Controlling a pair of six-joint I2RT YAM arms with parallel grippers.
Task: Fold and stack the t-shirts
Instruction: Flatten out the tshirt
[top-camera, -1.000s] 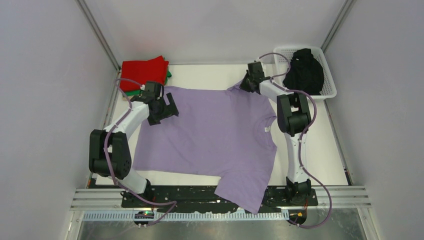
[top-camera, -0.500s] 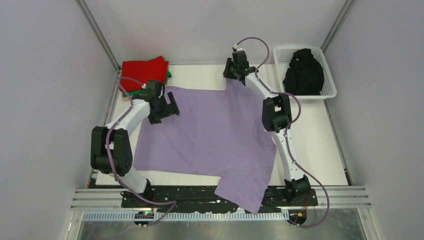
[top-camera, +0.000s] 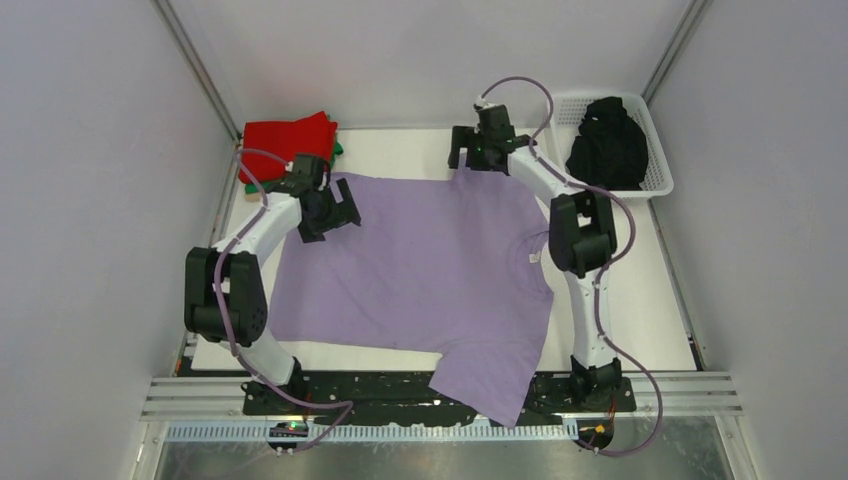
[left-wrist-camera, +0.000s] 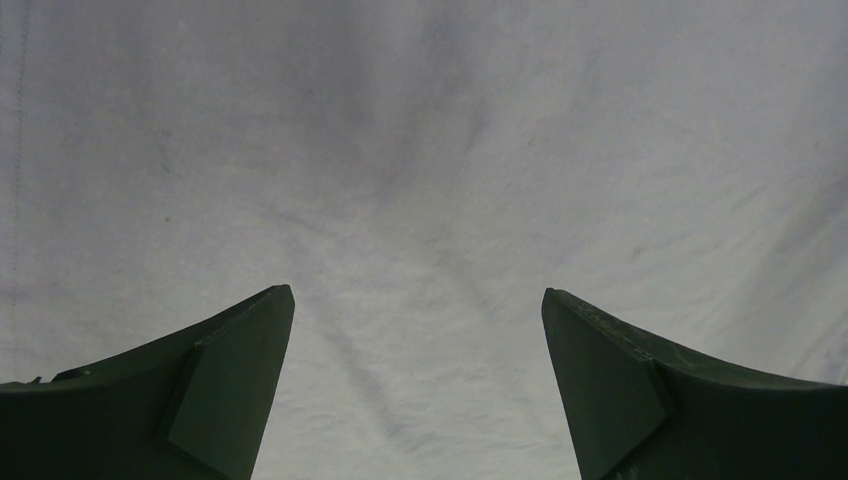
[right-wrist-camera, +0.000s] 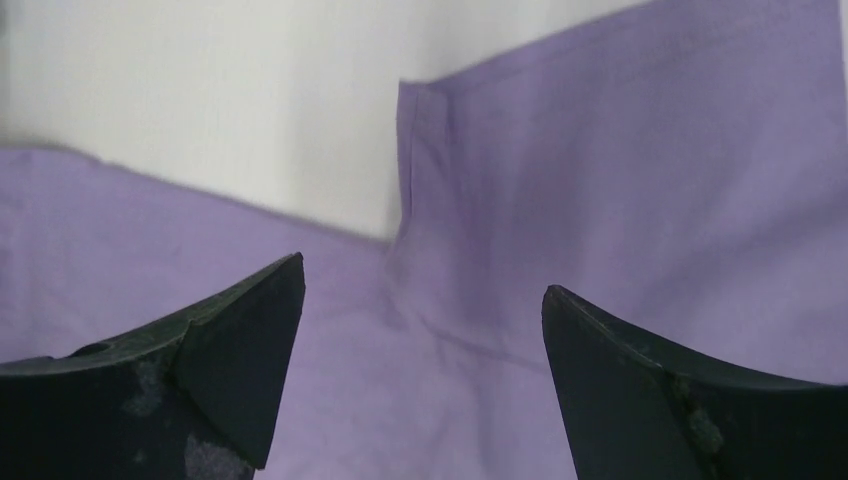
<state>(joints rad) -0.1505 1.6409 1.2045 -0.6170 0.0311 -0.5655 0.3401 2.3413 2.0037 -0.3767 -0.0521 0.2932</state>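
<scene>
A large lavender t-shirt (top-camera: 430, 270) lies spread flat on the white table (top-camera: 400, 150), one sleeve hanging over the near edge. My left gripper (top-camera: 335, 220) hovers open over its far-left part; in the left wrist view only cloth (left-wrist-camera: 420, 150) shows between the spread fingers (left-wrist-camera: 240, 380). My right gripper (top-camera: 468, 158) stands open over the shirt's far edge, and its view shows a hemmed lavender flap (right-wrist-camera: 620, 190) and bare table (right-wrist-camera: 230, 90) beyond the parted fingers (right-wrist-camera: 600, 370). A folded red t-shirt (top-camera: 290, 140) lies on a green one (top-camera: 338, 150) at the far left.
A white lattice basket (top-camera: 657, 160) at the far right holds a crumpled black t-shirt (top-camera: 607, 145). Grey walls close in the table on three sides. The arms' bases and a metal rail (top-camera: 440, 400) line the near edge.
My right gripper lifted the shirt's far-right sleeve, then opened and let it go. The left arm has barely moved.
</scene>
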